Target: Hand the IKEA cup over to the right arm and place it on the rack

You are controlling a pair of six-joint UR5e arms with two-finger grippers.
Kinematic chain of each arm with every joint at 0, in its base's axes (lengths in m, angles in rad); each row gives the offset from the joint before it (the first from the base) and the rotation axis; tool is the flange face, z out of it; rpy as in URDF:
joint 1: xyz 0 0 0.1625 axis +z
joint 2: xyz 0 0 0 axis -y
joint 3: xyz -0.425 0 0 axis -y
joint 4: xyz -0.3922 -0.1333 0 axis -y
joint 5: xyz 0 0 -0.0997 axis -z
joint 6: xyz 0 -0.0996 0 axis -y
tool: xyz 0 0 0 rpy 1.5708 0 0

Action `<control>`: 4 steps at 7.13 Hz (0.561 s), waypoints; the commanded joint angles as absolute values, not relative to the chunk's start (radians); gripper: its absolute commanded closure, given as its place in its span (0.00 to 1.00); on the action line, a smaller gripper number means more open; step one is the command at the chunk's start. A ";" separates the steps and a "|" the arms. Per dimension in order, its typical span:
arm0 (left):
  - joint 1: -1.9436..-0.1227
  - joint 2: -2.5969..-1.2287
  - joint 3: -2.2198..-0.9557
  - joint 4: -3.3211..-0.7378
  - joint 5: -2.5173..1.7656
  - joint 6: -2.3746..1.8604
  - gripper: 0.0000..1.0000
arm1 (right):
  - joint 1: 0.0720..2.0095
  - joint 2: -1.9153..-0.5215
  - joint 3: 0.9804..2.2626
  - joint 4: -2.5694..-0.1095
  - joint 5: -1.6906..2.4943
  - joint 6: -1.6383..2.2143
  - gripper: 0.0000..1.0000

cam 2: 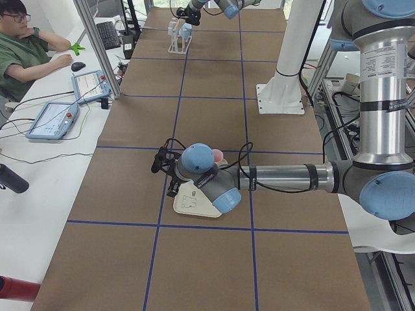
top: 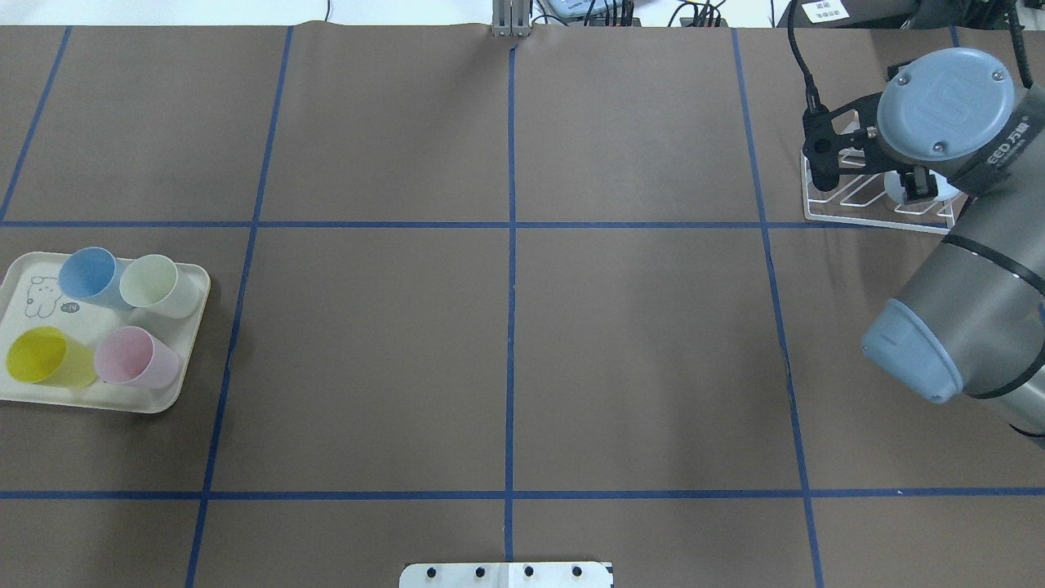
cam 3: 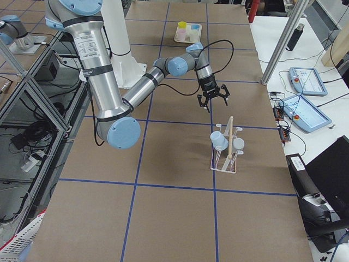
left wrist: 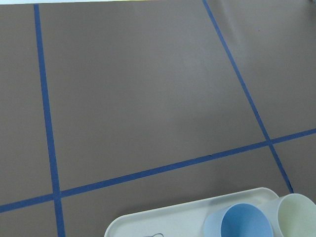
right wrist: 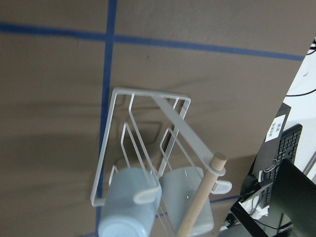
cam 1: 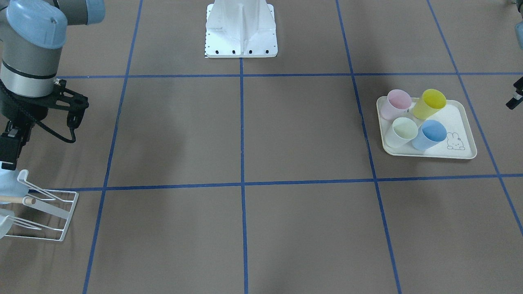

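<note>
Four IKEA cups stand on a cream tray point(cam 1: 466, 122): pink point(cam 1: 397, 104), yellow point(cam 1: 430, 103), pale green point(cam 1: 402, 131) and blue point(cam 1: 430, 134). My left gripper point(cam 2: 165, 176) hovers just beyond the tray's outer edge with its fingers spread and nothing between them. Its wrist view shows the blue cup point(left wrist: 244, 224) at the bottom edge. The white wire rack point(cam 3: 224, 158) carries two pale blue cups point(cam 3: 219, 140) on its prongs. My right gripper point(cam 3: 212, 101) hangs a little above and beside the rack, open and empty. The right wrist view looks down on the rack point(right wrist: 143, 128).
The white robot pedestal point(cam 1: 241, 28) stands at the table's middle rear. A person point(cam 2: 26, 52) sits at a side desk with teach pendants point(cam 2: 55, 120). Blue tape lines divide the brown table into squares. A dark bottle point(cam 3: 292, 37) lies on the side desk.
</note>
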State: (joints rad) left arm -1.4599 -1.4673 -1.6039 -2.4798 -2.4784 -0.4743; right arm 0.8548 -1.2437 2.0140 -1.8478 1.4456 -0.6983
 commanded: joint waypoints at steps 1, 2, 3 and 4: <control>-1.457 -1.468 -1.608 -2.476 -2.474 -0.486 0.00 | 0.786 -1.127 2.040 -1.845 1.540 -0.263 0.00; -1.441 -1.476 -1.611 -2.477 -2.439 -0.544 0.00 | 0.711 -1.070 2.034 -1.845 1.540 0.008 0.00; -1.387 -1.467 -1.615 -2.476 -2.365 -0.557 0.00 | 0.660 -1.010 2.026 -1.845 1.540 0.181 0.00; -1.356 -1.466 -1.615 -2.476 -2.352 -0.586 0.00 | 0.629 -0.961 2.025 -1.845 1.542 0.304 0.01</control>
